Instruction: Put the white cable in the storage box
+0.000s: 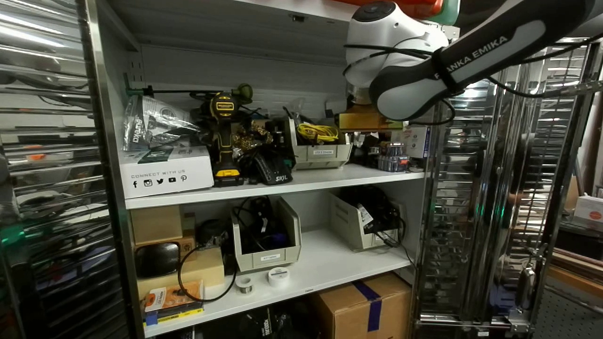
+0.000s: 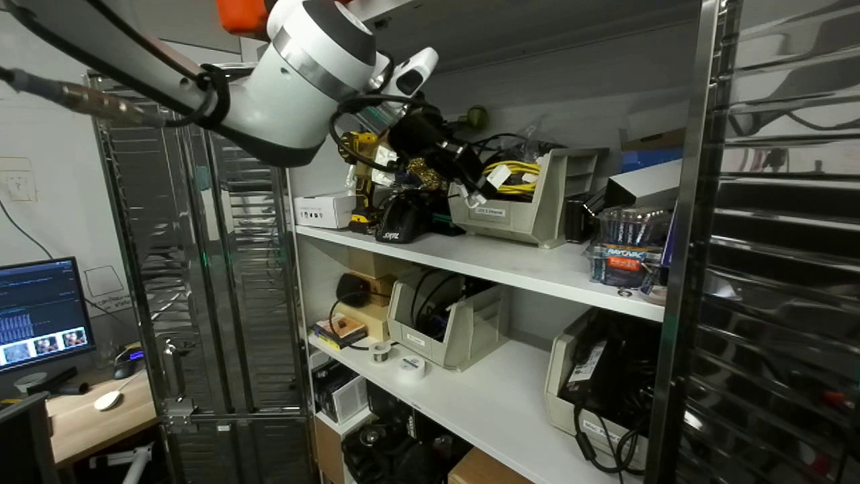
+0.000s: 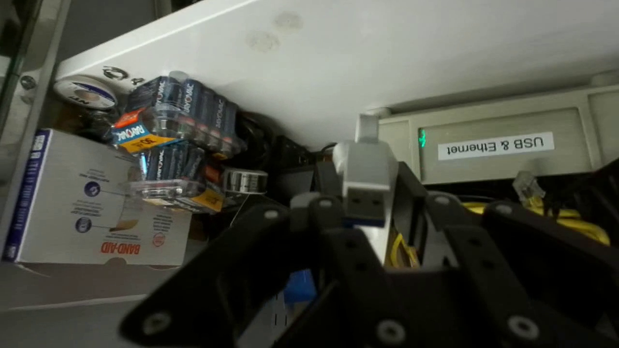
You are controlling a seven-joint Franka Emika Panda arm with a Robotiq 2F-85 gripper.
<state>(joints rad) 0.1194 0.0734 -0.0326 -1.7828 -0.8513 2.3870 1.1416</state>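
The white cable (image 3: 366, 169) shows in the wrist view as a white body with a USB plug facing the camera. My gripper (image 3: 370, 181) is shut on it, one finger on each side. In an exterior view the gripper (image 2: 481, 185) is at the front rim of the storage box, with white parts of the cable (image 2: 498, 176) at its fingertips. The box, a grey bin labelled USB & Ethernet (image 2: 514, 216), stands on the upper shelf with yellow cable inside; it also shows in an exterior view (image 1: 325, 157) and the wrist view (image 3: 508, 169). The arm hides the gripper in an exterior view.
A drill (image 1: 225, 136) and a black SKIL item (image 2: 398, 218) stand beside the box. Battery packs (image 2: 626, 245) and a Band-Aid box (image 3: 96, 203) are on its other side. More bins (image 2: 447, 323) stand on the lower shelf (image 2: 463, 396). Metal doors (image 1: 471, 197) flank the cabinet.
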